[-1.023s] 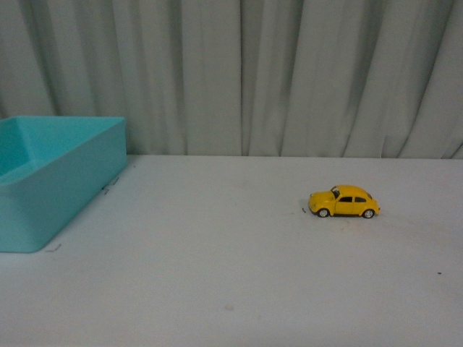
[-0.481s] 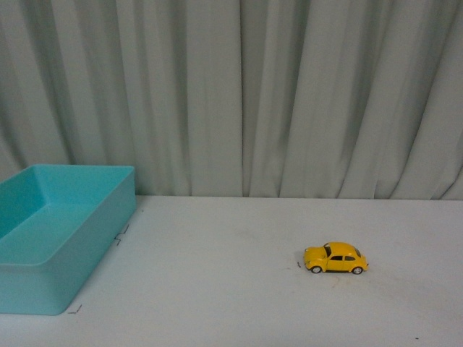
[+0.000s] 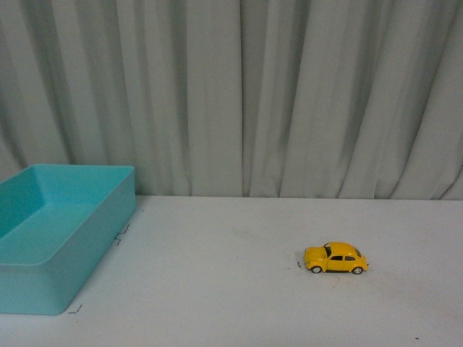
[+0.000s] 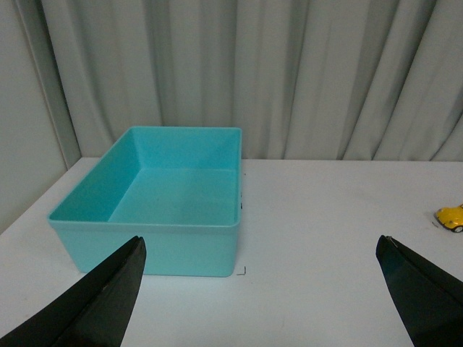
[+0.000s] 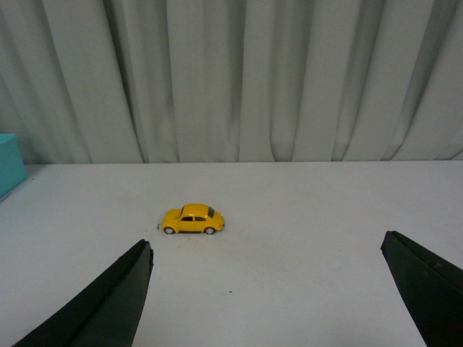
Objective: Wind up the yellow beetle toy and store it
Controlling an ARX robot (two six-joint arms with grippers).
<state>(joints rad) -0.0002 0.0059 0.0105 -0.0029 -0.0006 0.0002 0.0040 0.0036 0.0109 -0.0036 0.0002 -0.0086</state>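
Item 1. Yellow beetle toy [image 3: 336, 258], count: one. It stands on its wheels on the surface [image 3: 217, 296], toward 4 o'clock from the surface's middle in the front view, side-on with its nose to 9 o'clock. Two black wheels with silver hubs show on the near side. Nothing touches it. A small dark mark [image 3: 299, 264] lies just beside the nose.

Item 2. Teal bin [image 3: 87, 278], count: one. Rectangular and open-topped, with nothing showing inside. It sits at 8 o'clock on the surface, well apart from the toy. Small dark corner marks on the surface near it, count: two, one by the near corner [image 3: 74, 309] and one along the side [image 3: 121, 233].

Item 3. Left fingers [image 4: 101, 303], count: two dark tips. They are spread wide with nothing between them, above the surface and facing the bin.

Item 4. Right fingers [image 5: 108, 303], count: two dark tips. They are spread wide and hold nothing; the toy lies beyond them, between the tips and apart from both.

Item 5. Surface, count: one, white and matte.

Item 6. Curtain [image 3: 239, 94], count: one, pale grey and pleated, behind the far edge at 12 o'clock.
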